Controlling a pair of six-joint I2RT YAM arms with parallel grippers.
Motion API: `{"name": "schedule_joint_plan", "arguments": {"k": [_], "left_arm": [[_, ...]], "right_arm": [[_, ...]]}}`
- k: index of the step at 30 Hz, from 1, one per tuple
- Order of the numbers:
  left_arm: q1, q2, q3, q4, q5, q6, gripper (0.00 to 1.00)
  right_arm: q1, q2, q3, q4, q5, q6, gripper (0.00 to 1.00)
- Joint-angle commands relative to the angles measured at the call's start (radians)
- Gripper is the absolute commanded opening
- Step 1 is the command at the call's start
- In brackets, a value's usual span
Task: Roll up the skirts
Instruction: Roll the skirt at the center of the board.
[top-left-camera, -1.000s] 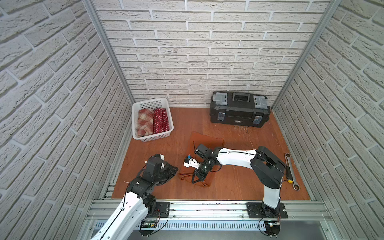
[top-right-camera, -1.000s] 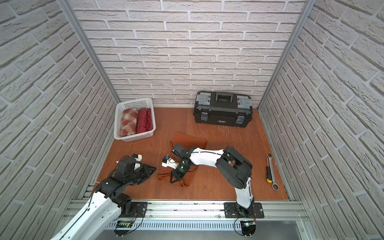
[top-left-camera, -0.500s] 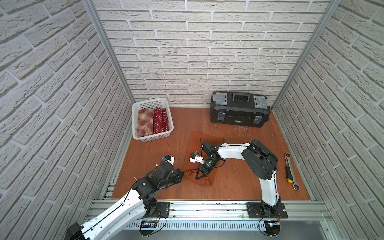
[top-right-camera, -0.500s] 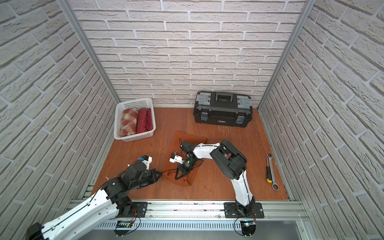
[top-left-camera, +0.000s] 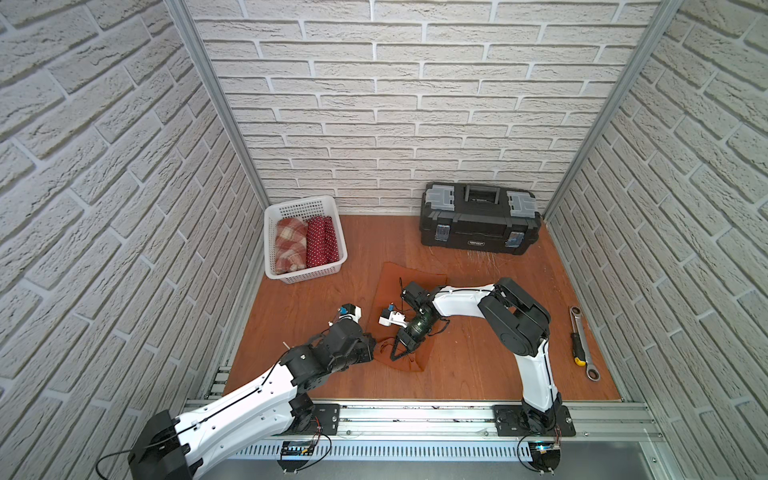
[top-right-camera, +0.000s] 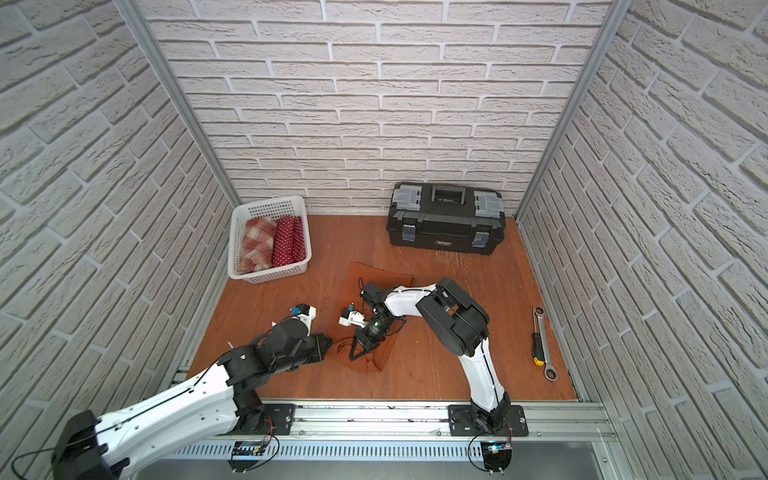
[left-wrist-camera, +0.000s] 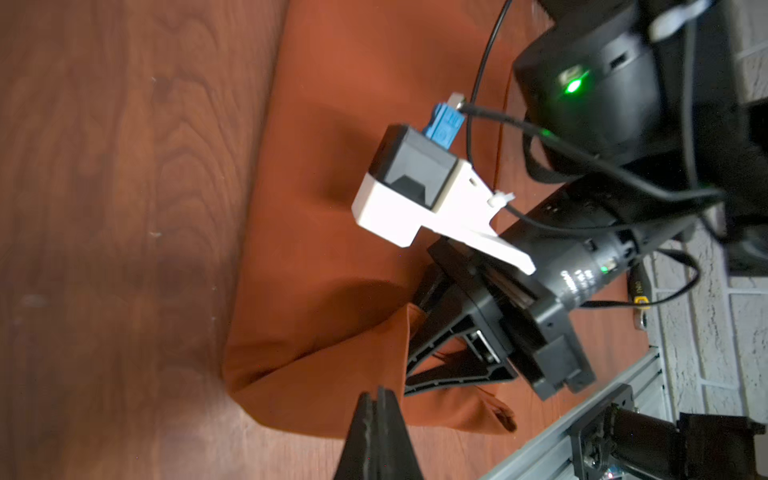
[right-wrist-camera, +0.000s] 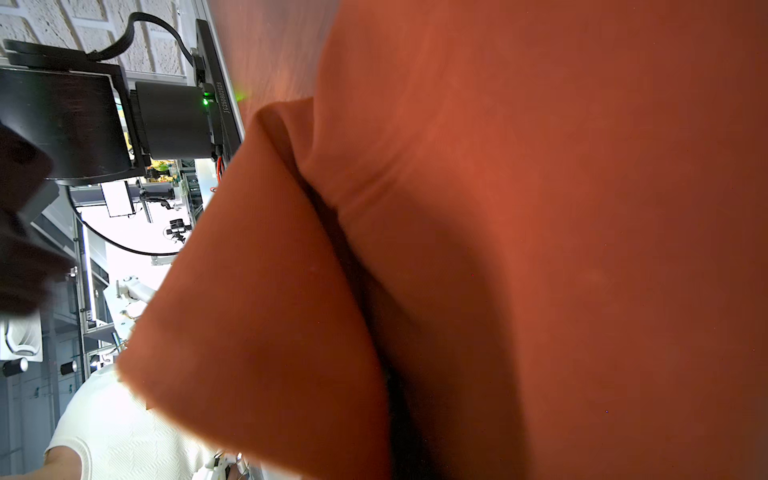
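The rust-orange skirt (top-left-camera: 409, 276) (top-right-camera: 374, 276) lies on the wooden floor, its near edge lifted and folded over. My right gripper (top-left-camera: 395, 356) (top-right-camera: 352, 357) (left-wrist-camera: 409, 384) is shut on that lifted edge, and cloth (right-wrist-camera: 582, 208) fills the right wrist view. My left gripper (top-left-camera: 374, 347) (top-right-camera: 331, 343) (left-wrist-camera: 378, 399) is shut, its tips at the skirt's near left fold (left-wrist-camera: 316, 374); I cannot tell if it pinches cloth. In both top views a rolled plaid skirt (top-left-camera: 289, 245) (top-right-camera: 257, 245) and a rolled polka-dot skirt (top-left-camera: 320, 243) (top-right-camera: 288, 243) lie in the basket.
The white mesh basket (top-left-camera: 305, 274) (top-right-camera: 270, 276) stands at the back left. A black toolbox (top-left-camera: 480, 218) sits against the back wall. A wrench (top-left-camera: 582, 345) lies by the right wall. A metal rail (top-left-camera: 415, 411) runs along the front edge.
My left arm has reached right and forward, bringing its shut gripper up to the skirt's near left corner. The right arm has shifted its elbow slightly while keeping the lifted edge.
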Motion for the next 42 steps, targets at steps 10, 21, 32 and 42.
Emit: {"name": "schedule_joint_plan", "arguments": {"k": [10, 21, 32, 42], "left_arm": [[-0.101, -0.027, -0.045, -0.027, 0.106, -0.021, 0.00], [-0.118, 0.172, -0.080, 0.206, 0.035, -0.012, 0.00], [-0.062, 0.205, -0.022, 0.274, -0.092, 0.077, 0.00], [-0.004, 0.338, -0.101, 0.413, -0.006, 0.065, 0.00]], "right_arm": [[-0.003, 0.037, 0.014, 0.001, 0.039, -0.009, 0.03], [-0.002, 0.029, 0.014, -0.004, 0.036, -0.011, 0.03], [0.000, 0.036, -0.006, 0.009, 0.034, -0.013, 0.03], [-0.001, 0.030, -0.001, 0.001, 0.046, -0.016, 0.03]]}}
